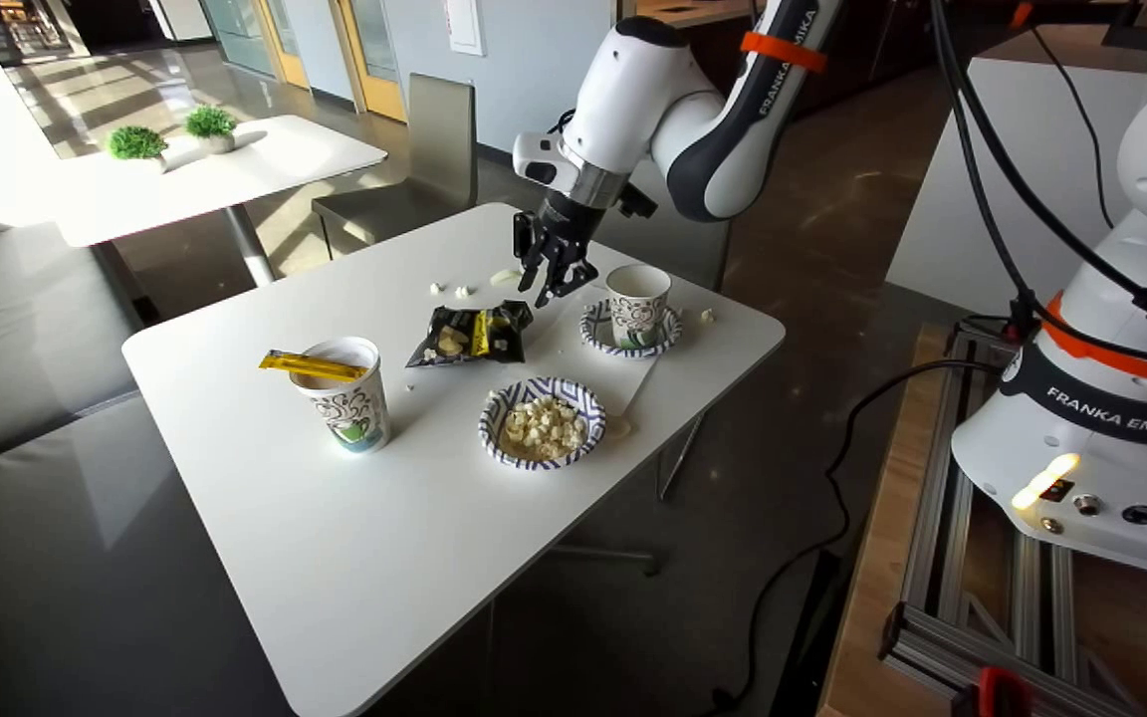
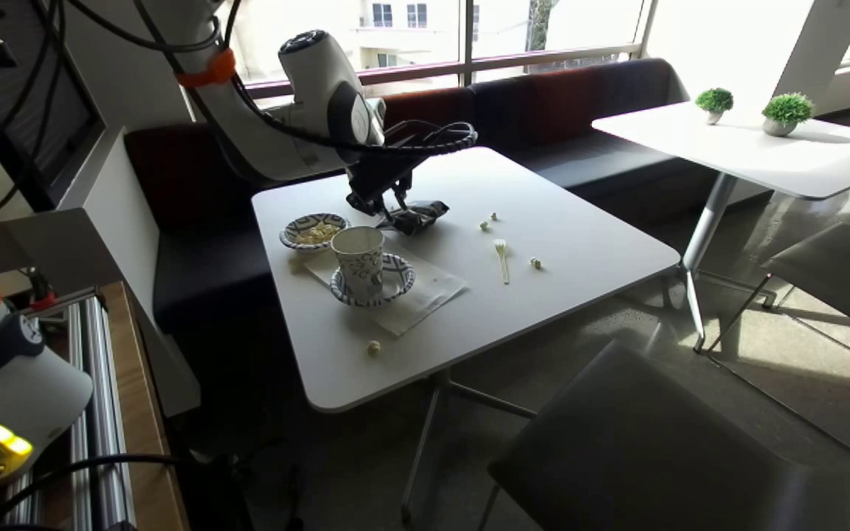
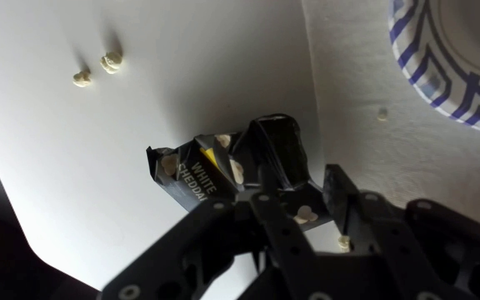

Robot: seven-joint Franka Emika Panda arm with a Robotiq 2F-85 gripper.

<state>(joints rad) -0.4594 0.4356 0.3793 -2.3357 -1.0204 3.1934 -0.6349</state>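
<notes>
We are seeing the hand [image 3: 300, 183] with its fingers [image 3: 343, 198] standing apart at one end of a black snack bag [image 3: 194, 175] lying on the table [image 1: 414, 538]. Near the hand, a paper cup [image 2: 360, 267] is sitting in a striped bowl [image 2: 400, 277].

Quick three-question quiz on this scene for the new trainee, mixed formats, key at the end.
1. Multiple choice: which of these is the gripper nearest to?
A) the bowl of popcorn
B) the black snack bag
C) the fork

2. True or false: the yellow stick packet juts past the rim of a paper cup.

3. Short answer: what does the other cup stand in?

Key:
1. B
2. True
3. A patterned bowl
</notes>
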